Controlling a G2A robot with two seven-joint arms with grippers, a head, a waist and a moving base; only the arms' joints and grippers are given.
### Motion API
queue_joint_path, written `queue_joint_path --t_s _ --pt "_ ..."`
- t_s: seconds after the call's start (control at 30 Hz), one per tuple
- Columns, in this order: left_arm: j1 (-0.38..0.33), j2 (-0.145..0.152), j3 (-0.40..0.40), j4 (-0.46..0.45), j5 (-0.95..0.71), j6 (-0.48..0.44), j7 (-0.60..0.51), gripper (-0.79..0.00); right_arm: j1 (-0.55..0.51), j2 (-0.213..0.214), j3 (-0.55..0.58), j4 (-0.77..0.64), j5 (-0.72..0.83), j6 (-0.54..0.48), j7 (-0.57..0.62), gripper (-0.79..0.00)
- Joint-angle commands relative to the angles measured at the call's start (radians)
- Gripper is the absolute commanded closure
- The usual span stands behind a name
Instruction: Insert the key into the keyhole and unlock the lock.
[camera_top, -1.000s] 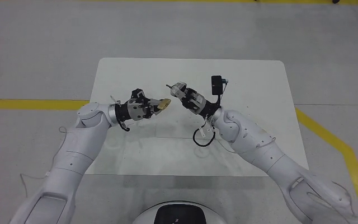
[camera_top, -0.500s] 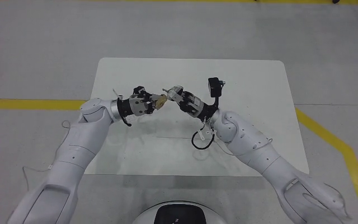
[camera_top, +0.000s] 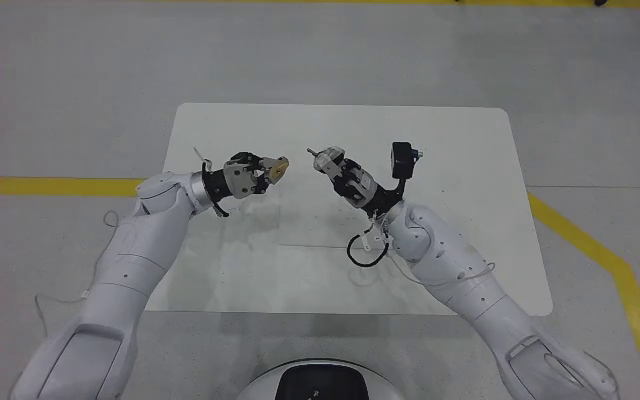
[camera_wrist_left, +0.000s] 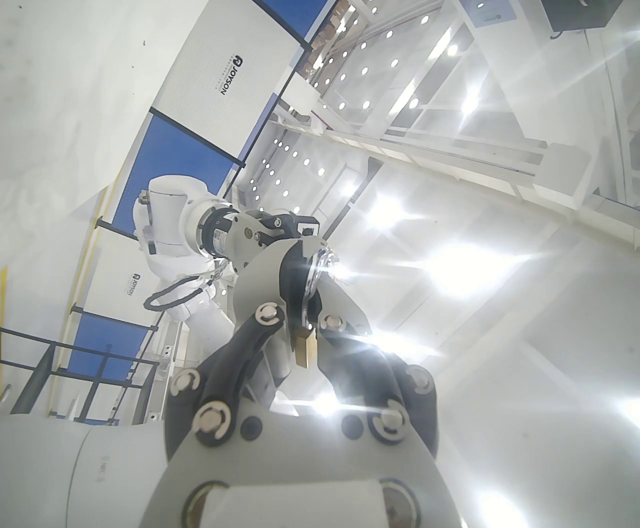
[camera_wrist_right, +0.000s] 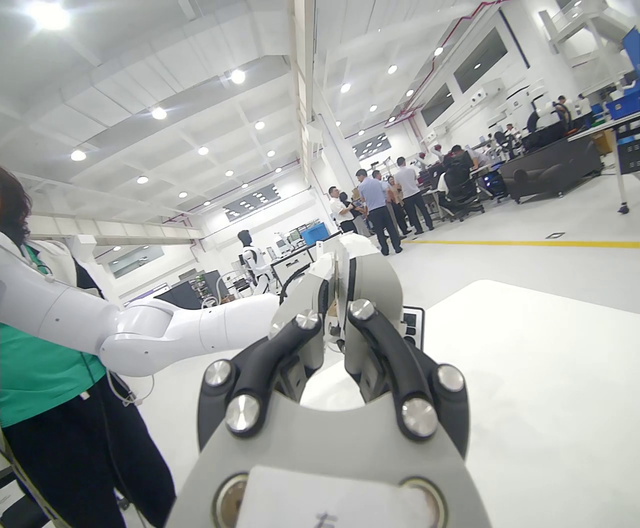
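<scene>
A small brass padlock is held above the white table's left-centre, with my left gripper shut on it. In the left wrist view the brass body sits between the fingers and the silver shackle pokes out past the tips of the left gripper. My right gripper is shut on a thin metal key, whose tip points toward the padlock. A clear gap separates the two. In the right wrist view the key stands edge-on between the fingertips of the right gripper.
Both arms hover over the middle of the table, whose front half is bare. A black cable loop hangs under the right forearm. A yellow floor line runs beside the table.
Half a second ago key and padlock met at the table's centre. Both grippers have since drawn apart, the left one back to the left and the right one to the right.
</scene>
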Motion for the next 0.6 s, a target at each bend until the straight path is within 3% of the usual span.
queue_joint_path --t_s 0.0,0.47,0.57 --pt "0.0 0.0 0.0 0.0 0.0 -0.001 0.0 0.0 -0.009 0.0 0.004 -0.009 -0.004 0.007 -0.004 0.0" --pt "0.0 0.0 0.0 0.0 0.0 -0.001 0.0 0.0 -0.009 0.0 0.004 -0.009 -0.004 0.007 -0.004 0.0" --pt "0.022 -0.004 0.007 -0.038 -0.014 0.013 0.047 0.0 -0.011 0.016 0.06 -0.017 -0.091 0.077 0.028 0.0"
